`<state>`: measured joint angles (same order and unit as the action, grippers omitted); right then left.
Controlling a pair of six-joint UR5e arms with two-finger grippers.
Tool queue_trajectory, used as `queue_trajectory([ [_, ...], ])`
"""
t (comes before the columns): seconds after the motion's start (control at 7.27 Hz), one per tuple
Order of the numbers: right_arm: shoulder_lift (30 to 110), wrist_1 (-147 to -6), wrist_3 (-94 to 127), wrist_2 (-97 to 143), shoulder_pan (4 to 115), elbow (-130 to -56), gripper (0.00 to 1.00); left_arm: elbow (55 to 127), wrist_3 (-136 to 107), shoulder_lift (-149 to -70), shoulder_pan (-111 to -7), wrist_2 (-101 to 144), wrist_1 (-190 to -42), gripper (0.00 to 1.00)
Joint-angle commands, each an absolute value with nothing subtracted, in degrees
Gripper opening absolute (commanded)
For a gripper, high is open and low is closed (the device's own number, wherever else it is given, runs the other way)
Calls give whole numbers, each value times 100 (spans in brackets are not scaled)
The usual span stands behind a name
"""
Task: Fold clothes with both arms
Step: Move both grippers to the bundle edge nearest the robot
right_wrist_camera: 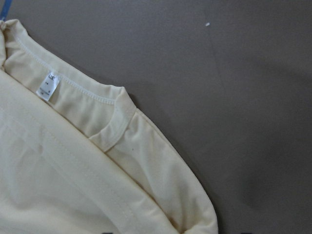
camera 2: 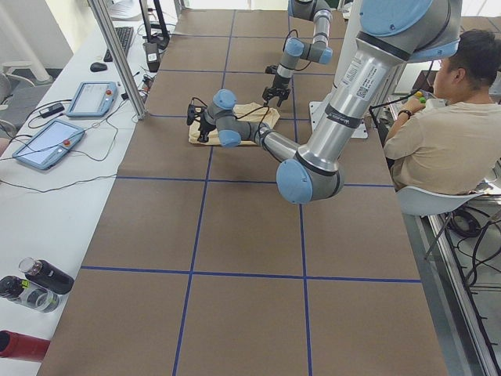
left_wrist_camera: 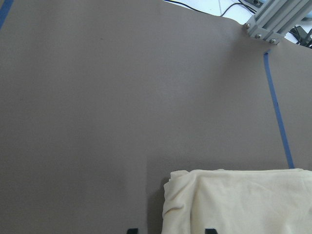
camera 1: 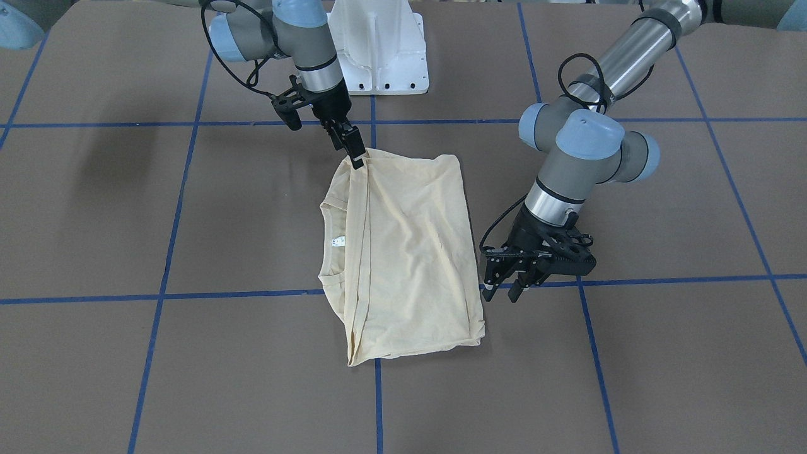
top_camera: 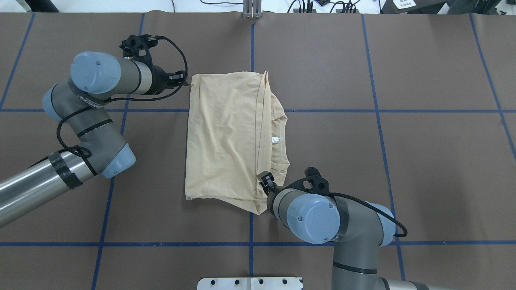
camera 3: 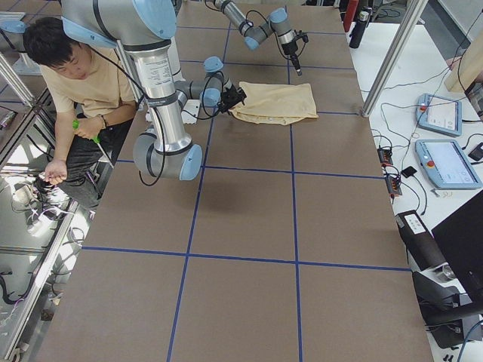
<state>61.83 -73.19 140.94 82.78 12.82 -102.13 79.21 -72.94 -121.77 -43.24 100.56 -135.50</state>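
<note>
The pale cream-yellow shirt (camera 1: 410,252) lies folded in a rough rectangle at the table's middle (top_camera: 225,137). Its hem edge is laid over towards the ribbed collar (right_wrist_camera: 114,122), and the white neck tag (right_wrist_camera: 47,85) shows; the print is hidden. My left gripper (camera 1: 504,287) is open and low at the table. It sits just off the shirt's far corner on my left (top_camera: 182,79), and that corner (left_wrist_camera: 175,195) lies ahead between its fingertips. My right gripper (camera 1: 357,157) is down at the near end of the hem edge (top_camera: 266,181). It looks open, with cloth under it.
The white pedestal base (camera 1: 378,50) stands at the table's near edge. A seated person (camera 2: 438,133) is beside the robot. An aluminium post (left_wrist_camera: 268,24) rises at the far edge. Control tablets (camera 2: 47,141) and bottles lie on the side bench. Blue tape lines cross the brown tabletop (camera 1: 630,353).
</note>
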Motion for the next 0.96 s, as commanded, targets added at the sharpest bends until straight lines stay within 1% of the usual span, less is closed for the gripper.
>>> queue_trajectory([
  [0.0, 6117, -7321, 14124, 8262, 1275, -10099, 89, 7928, -7295, -12173, -4324, 10055, -13535, 57],
  [0.41, 6091, -7321, 14211, 8262, 1266, -10002, 88, 7928, -7295, -12173, -4324, 10055, -13535, 57],
  [0.55, 6082, -7313, 14342, 8270, 1257, -10011, 64, 7928, -7295, -12173, -4324, 10046, -13535, 57],
  [0.69, 6108, -7313, 14518, 8262, 1257, -10002, 14, 7936, -7295, -12173, -4324, 10046, -13535, 57],
  [0.83, 6100, -7304, 14528, 8262, 1257, -10011, 0, 7937, -7295, -12173, -4324, 10046, -13535, 57],
])
